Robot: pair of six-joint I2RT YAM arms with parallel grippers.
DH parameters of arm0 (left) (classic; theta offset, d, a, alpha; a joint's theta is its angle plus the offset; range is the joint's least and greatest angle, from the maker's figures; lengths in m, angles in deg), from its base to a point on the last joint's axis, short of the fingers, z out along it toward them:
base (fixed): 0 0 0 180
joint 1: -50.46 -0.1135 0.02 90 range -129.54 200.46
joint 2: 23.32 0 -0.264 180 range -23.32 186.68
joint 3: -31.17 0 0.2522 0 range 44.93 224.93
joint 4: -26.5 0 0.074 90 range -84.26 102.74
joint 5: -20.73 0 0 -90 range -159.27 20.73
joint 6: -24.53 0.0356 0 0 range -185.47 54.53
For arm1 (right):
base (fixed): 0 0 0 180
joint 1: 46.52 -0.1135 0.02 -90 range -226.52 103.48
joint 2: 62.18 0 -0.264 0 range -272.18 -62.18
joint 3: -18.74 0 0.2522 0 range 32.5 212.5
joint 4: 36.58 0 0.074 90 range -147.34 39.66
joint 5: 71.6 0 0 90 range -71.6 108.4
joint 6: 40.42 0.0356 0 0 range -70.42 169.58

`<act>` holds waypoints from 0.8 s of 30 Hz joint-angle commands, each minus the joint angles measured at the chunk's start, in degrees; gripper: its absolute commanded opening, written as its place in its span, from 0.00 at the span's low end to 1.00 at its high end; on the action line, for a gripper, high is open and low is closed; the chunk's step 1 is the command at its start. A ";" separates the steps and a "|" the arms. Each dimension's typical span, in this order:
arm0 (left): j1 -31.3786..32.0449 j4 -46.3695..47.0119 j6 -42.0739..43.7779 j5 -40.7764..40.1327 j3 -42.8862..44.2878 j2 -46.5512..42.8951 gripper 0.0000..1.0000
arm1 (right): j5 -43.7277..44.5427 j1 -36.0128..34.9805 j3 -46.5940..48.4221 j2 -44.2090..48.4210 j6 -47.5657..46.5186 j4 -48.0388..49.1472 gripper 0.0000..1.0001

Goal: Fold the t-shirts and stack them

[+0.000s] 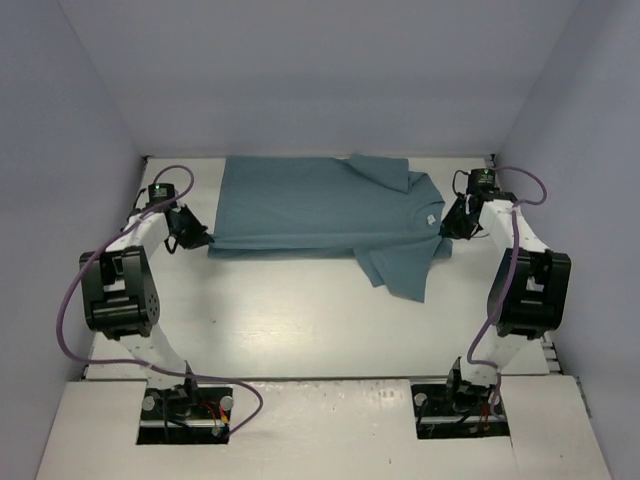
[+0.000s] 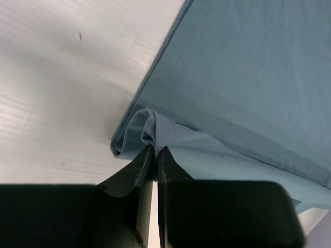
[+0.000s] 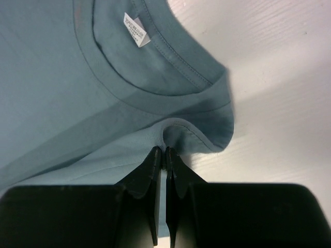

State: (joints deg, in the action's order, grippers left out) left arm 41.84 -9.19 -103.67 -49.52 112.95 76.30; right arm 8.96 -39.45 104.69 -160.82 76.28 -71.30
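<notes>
Both of my grippers are clamped down on cloth. My left gripper [image 2: 155,150] has its jaws pressed together on a bunched corner of the teal t-shirt [image 1: 320,205], at the near left end of the hem, where the fabric puckers up between the fingertips. My right gripper [image 3: 164,151] is pinched the same way on a small raised fold at the shoulder edge, just beside the collar [image 3: 155,88]. The white label [image 3: 136,30] sits inside the neck opening a little beyond my fingers.

My wrists sit low at either end of the garment and point inward toward each other. Behind them my forearms slope up to raised elbows out at the sides, and the upper links drop back to my bases at the near edge.

Between my grippers the t-shirt lies spread across the far half of the white table [image 1: 300,330], hem to my left and neck to my right. One sleeve [image 1: 405,268] fans out toward me on the right. The other is turned over onto the chest near the far edge.
</notes>
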 commanded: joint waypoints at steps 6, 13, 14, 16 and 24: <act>0.71 2.80 0.82 -1.14 6.82 5.03 0.00 | 5.25 0.66 3.57 -4.62 -2.21 0.92 0.00; 1.17 2.95 0.33 -1.40 8.33 5.99 0.00 | 5.42 0.84 4.95 -6.79 -2.27 1.10 0.00; 1.19 2.91 0.20 -1.23 8.56 6.30 0.00 | 5.33 0.88 5.26 -7.23 -2.26 1.06 0.00; 1.31 2.87 -0.08 -0.96 9.15 6.99 0.00 | 5.09 1.07 5.80 -8.06 -2.12 1.08 0.00; 1.24 2.69 -0.21 0.46 12.49 9.19 0.28 | 4.35 1.11 9.81 -8.94 -3.13 1.10 0.12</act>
State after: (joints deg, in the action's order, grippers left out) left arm 43.28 -8.32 -103.82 -49.35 121.81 86.56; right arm 10.98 -39.32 110.58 -171.02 74.73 -70.94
